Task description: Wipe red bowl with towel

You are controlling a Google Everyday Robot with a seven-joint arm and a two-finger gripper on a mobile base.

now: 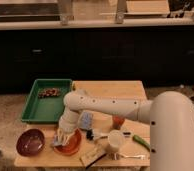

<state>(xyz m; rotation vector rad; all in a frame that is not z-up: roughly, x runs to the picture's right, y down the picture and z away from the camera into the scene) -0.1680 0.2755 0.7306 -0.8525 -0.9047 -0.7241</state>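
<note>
At the far left of the table point(110, 90) a dark maroon bowl point(30, 142) sits on its own, with the green tray point(39, 108) behind it holding a few small items. This bowl is not the target. Just to its right, a pale towel point(56, 143) appears bunched at the left rim of the red bowl point(73, 146), which stands near the front edge of the table. The gripper point(63, 135) points down onto that rim and cloth. Whether it is clamped on the towel or merely pressing on it cannot be told from here. To wipe well, the cloth probably needs to move from the rim into the hollow of the bowl. Light, steady downward pressure and short circular sweeps should keep the shallow bowl from skidding toward the table edge or the maroon bowl. Further right a blue object point(86, 120) and a white cup point(115, 141) stand near the red bowl, so a sweep in that direction should stay small. The arm point(105, 106) reaches back to the robot's body at the right.
</note>
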